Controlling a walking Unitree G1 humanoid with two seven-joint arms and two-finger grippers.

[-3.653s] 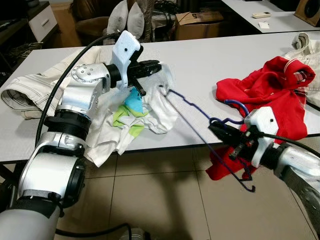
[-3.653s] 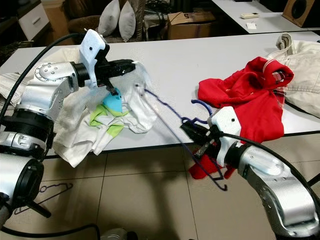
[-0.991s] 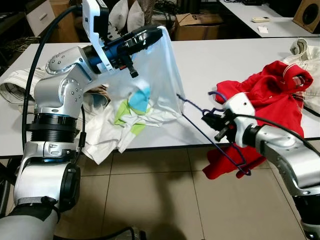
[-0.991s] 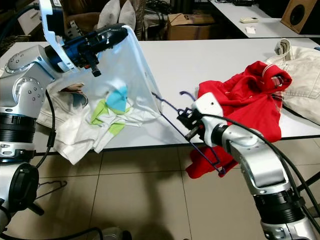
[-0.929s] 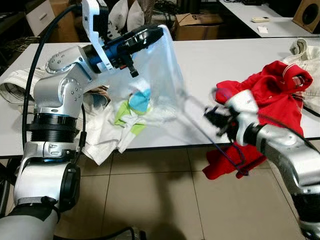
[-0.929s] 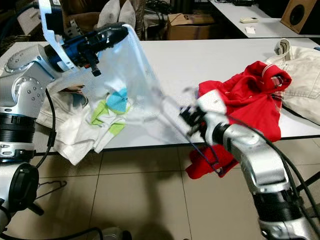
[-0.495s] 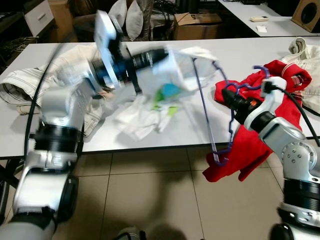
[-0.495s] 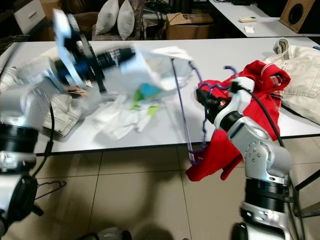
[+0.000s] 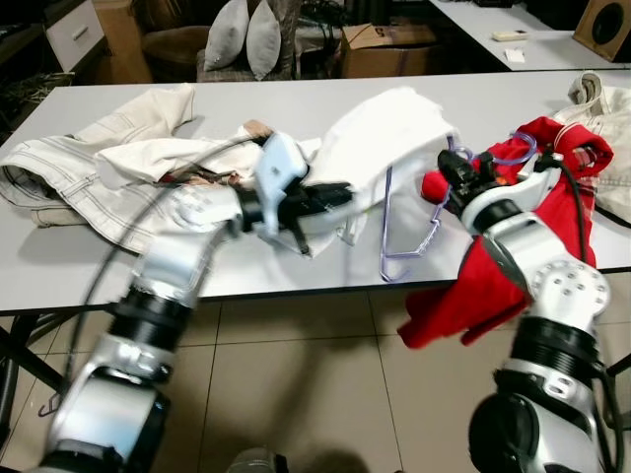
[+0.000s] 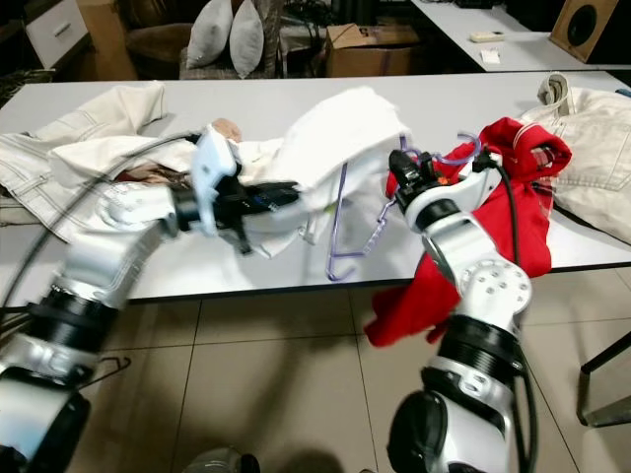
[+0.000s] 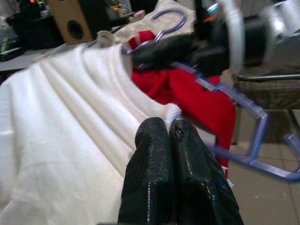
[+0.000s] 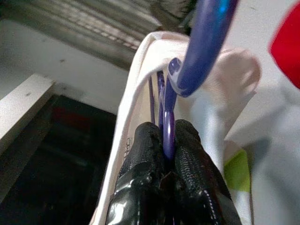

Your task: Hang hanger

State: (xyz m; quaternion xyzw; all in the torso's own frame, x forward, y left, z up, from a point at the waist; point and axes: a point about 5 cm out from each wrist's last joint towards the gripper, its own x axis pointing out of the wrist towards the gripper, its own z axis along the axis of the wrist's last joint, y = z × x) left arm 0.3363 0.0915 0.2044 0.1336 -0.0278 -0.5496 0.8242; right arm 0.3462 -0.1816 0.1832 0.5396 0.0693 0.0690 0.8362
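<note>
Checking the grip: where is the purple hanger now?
The purple hanger hangs at the table's front edge, held by the right tool, partly inside the white shirt.

White table (image 9: 128, 266) bears beige trousers (image 9: 59, 172), red garment (image 9: 552, 187).

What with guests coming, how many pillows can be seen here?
2. Both are grey pillows leaning side by side on the dark armchair beyond the table's far edge: one on the left, the other right beside it. Others may be hidden.
</note>
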